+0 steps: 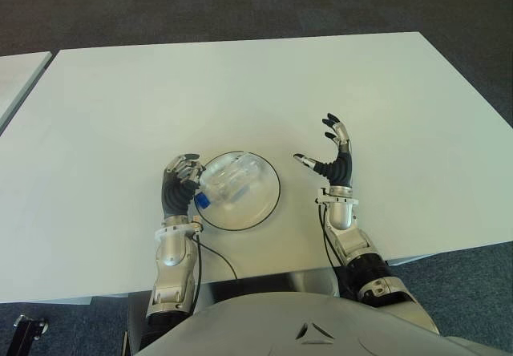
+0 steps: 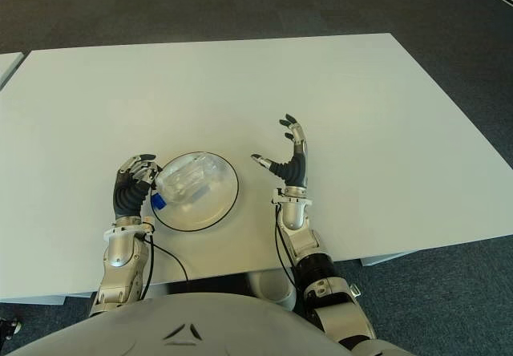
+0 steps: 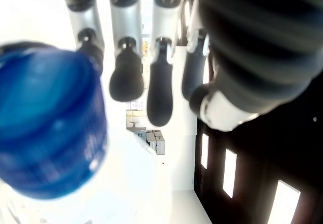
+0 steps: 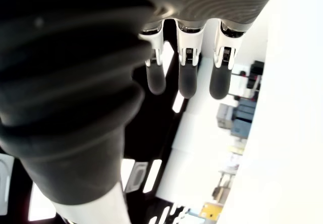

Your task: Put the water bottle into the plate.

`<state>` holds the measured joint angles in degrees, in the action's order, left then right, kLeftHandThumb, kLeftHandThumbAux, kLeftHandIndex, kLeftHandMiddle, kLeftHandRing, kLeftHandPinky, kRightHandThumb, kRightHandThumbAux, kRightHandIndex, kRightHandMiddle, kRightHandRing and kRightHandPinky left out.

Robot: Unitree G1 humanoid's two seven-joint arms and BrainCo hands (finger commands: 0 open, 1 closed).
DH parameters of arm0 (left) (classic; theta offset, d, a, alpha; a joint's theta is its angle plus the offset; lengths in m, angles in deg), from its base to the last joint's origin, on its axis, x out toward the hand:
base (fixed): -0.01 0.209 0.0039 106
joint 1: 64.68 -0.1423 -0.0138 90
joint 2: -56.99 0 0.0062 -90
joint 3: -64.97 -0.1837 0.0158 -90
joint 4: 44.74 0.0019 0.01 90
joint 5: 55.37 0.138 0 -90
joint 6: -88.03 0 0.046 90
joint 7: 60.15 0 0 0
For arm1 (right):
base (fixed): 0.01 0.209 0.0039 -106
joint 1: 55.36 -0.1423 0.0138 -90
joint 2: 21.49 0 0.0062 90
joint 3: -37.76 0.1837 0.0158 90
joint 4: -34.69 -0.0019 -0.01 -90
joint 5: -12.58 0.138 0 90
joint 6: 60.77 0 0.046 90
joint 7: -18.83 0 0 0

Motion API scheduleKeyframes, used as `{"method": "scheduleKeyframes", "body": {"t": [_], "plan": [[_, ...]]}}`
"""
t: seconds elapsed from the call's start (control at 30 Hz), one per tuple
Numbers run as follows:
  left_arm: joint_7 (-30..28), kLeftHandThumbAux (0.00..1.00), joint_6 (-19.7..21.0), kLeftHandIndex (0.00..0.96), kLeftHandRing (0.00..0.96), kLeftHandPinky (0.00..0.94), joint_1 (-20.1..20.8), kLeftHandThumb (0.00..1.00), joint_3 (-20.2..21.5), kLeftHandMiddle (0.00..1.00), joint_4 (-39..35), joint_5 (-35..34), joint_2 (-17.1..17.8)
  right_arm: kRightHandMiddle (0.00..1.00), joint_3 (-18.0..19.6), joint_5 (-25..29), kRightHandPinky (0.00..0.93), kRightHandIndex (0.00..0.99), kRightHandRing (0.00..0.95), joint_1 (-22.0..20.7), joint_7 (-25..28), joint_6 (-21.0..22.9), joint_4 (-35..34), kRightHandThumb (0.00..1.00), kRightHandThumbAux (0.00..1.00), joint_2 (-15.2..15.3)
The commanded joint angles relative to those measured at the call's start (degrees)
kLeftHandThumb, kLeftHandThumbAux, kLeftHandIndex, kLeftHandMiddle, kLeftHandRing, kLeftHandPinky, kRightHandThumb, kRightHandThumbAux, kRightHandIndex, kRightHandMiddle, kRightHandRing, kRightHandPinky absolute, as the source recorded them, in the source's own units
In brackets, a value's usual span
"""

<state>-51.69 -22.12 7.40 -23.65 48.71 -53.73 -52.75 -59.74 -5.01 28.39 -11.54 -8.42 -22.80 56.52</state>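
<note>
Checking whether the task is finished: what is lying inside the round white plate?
A clear plastic water bottle with a blue cap lies on its side in the plate. The left hand is beside its neck.

The water bottle's blue cap (image 3: 48,125) is blurred and cut off by the left wrist view's edge; whether the left robot hand (image 1: 180,181) touches it is unclear.

- An office or lab-like workroom, going by the plain furnishing.
- A wide white table (image 1: 240,91) with a bare laminate top fills the eye views.
- A second white table (image 1: 16,75) stands just beside it at the robot's left.
- The floor (image 1: 240,3) is dark grey carpet tile in a checkered lay.
- Blurred shapes behind the fingers in the wrist views may be windows and stacked boxes.
</note>
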Motion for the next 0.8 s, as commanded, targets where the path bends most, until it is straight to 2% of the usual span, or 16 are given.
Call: {"method": "scheduleKeyframes", "body": {"t": [0.03, 0.23, 0.53, 0.8], "plan": [[-0.3, 0.678, 0.5, 0.402, 0.756, 0.746, -0.5, 0.835, 0.0, 0.57, 0.5, -0.1, -0.4, 0.266, 1.9, 4.3, 0.264, 0.273, 0.213, 1.2, 4.3, 3.5, -0.2, 0.38, 0.994, -1.2], [-0.4, 0.678, 0.8, 0.4, 0.754, 0.741, -0.5, 0.835, 0.0, 0.568, 0.5, -0.1, -0.3, 0.338, 3.2, 7.5, 0.323, 0.333, 0.284, 2.3, 9.1, 6.6, -1.4, 0.449, 0.998, -2.5], [-0.7, 0.678, 0.4, 0.399, 0.759, 0.75, -0.3, 0.835, -0.1, 0.568, 1.0, -0.2, -0.1, 0.373, 4.2, 9.1, 0.364, 0.355, 0.341, 3.2, 12.7, 8.5, -0.9, 0.397, 0.998, -3.7], [-0.8, 0.678, 0.1, 0.4, 0.763, 0.75, -0.2, 0.835, -0.2, 0.57, 1.2, -0.1, -0.1, 0.378, 4.6, 8.4, 0.373, 0.354, 0.359, 3.4, 13.5, 9.4, -0.9, 0.416, 0.996, -4.2]]}}
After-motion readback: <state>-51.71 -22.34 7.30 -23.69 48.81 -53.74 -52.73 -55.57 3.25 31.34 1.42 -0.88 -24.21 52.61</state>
